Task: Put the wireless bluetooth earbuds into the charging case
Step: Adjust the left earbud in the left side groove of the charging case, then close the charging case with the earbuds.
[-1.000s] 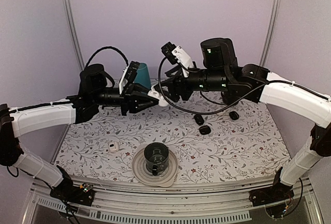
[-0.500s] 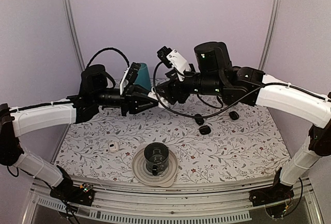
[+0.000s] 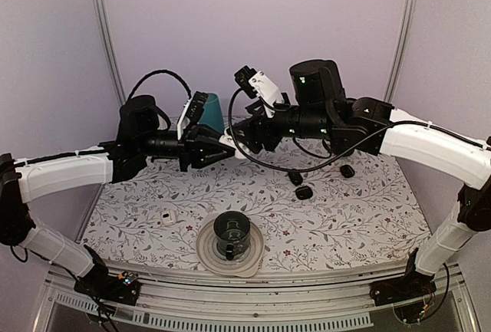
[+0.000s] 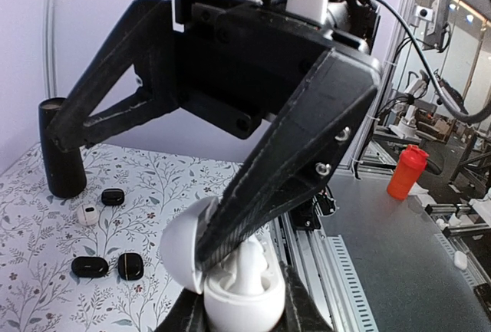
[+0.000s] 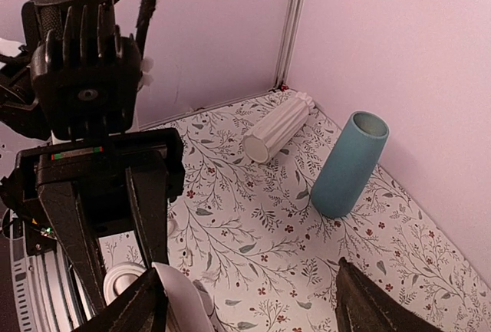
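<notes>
My left gripper (image 3: 224,142) is shut on the white charging case (image 4: 242,294), held in the air over the back of the mat. The case's lid (image 4: 182,249) stands open, and one white earbud (image 4: 250,261) sits upright in its socket. My right gripper (image 3: 241,137) faces it, open wide. In the left wrist view one of the right gripper's fingers (image 4: 284,163) slants down across the case mouth against the inside of the lid. The right wrist view shows the lid (image 5: 182,299) beside its left finger (image 5: 146,305). A tiny white piece with a dark mark (image 3: 168,217) lies on the mat.
A black cup on a pale saucer (image 3: 231,234) stands near the front edge. Three black oval objects (image 3: 304,192) lie to the right of centre. A teal vase (image 3: 212,111) and a white ribbed cylinder (image 5: 278,126) are at the back left corner.
My right gripper has stayed at the case, and its jaws now stand slightly wider. The left gripper has held still with the case.
</notes>
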Controlling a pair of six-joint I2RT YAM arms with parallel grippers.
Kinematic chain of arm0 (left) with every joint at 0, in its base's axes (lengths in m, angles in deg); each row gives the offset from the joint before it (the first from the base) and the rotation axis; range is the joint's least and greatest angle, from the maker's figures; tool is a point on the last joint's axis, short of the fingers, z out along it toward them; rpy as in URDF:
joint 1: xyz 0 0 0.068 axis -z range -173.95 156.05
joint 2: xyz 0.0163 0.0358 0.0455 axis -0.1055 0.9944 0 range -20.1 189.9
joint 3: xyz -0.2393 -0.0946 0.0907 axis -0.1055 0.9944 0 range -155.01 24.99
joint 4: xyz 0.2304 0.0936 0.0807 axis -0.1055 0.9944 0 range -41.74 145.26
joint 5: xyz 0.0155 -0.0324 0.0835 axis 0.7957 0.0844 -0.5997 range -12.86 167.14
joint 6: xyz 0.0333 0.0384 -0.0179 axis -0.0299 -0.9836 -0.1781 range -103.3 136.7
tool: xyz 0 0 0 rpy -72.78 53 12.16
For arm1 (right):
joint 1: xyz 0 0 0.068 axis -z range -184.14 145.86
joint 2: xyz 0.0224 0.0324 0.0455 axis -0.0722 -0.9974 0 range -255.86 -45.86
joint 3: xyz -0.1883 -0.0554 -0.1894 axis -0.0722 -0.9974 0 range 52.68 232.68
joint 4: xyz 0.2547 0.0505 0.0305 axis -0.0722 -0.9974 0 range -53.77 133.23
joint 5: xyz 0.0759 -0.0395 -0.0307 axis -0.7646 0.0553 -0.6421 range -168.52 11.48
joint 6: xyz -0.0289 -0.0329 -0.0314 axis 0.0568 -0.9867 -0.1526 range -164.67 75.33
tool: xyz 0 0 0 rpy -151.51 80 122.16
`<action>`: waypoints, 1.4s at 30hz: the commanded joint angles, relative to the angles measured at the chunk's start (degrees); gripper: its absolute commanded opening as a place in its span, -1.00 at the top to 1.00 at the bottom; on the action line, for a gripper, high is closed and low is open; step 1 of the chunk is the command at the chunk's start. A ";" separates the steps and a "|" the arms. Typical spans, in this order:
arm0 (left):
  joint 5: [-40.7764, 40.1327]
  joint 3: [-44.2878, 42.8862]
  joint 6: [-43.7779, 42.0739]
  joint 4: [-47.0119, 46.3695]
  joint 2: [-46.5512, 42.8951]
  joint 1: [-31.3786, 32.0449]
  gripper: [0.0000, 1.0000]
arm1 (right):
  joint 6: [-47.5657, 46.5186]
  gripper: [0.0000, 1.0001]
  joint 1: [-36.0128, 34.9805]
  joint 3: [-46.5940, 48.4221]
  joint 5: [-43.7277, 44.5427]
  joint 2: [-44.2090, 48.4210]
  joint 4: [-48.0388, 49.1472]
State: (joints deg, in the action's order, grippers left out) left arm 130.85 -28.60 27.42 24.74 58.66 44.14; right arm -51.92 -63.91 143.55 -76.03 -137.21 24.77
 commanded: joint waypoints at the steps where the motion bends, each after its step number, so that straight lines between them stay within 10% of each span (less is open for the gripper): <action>1: 0.25 -0.52 -0.09 -2.14 0.07 -0.23 1.00 | 2.67 -0.52 0.70 2.65 -4.25 -0.07 1.99; 42: -3.42 -1.31 5.81 -12.01 3.15 -1.29 1.00 | 35.55 -0.69 15.89 -18.89 -46.16 7.67 32.29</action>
State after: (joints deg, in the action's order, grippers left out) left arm 127.62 -28.64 31.77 16.91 60.87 43.79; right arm -20.11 -48.21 125.34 -116.91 -128.55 50.82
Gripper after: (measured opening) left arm 0.241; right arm 0.842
